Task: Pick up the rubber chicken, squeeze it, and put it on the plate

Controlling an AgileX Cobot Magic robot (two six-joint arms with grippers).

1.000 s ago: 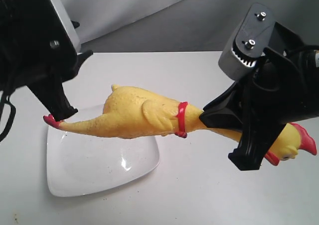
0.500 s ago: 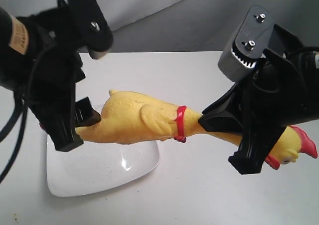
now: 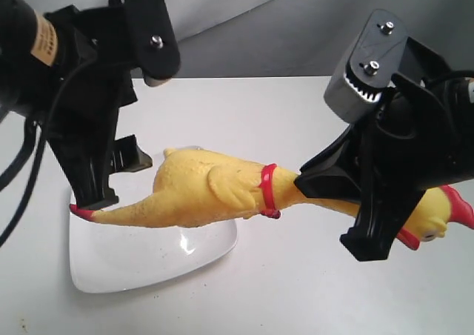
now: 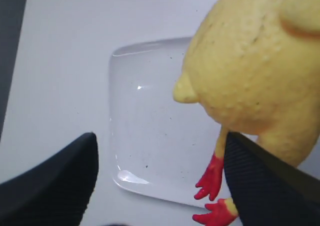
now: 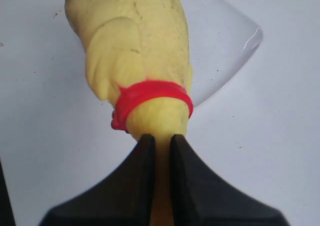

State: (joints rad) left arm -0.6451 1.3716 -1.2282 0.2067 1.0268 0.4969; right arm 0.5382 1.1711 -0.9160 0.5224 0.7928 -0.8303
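The yellow rubber chicken [image 3: 207, 190] hangs level in the air, body and legs over the white plate [image 3: 148, 264]. My right gripper [image 3: 318, 194] is shut on its neck, just behind the red neck band [image 5: 150, 93]; the head sticks out past the gripper at far right. My left gripper [image 3: 115, 181] is open at the tail end. In the left wrist view [image 4: 160, 151] its jaws stand wide apart, and the red feet [image 4: 210, 178] lie against the inside of one finger, with the plate [image 4: 145, 136] below.
White tabletop [image 3: 296, 290] all round the plate, with a grey backdrop [image 3: 244, 31] behind. Both arms' bulky black bodies hang high over the table on either side of the chicken.
My left gripper has turned and sunk over the plate. The chicken's feet, hidden behind its fingers half a second ago, show again. The right gripper has kept its hold without moving.
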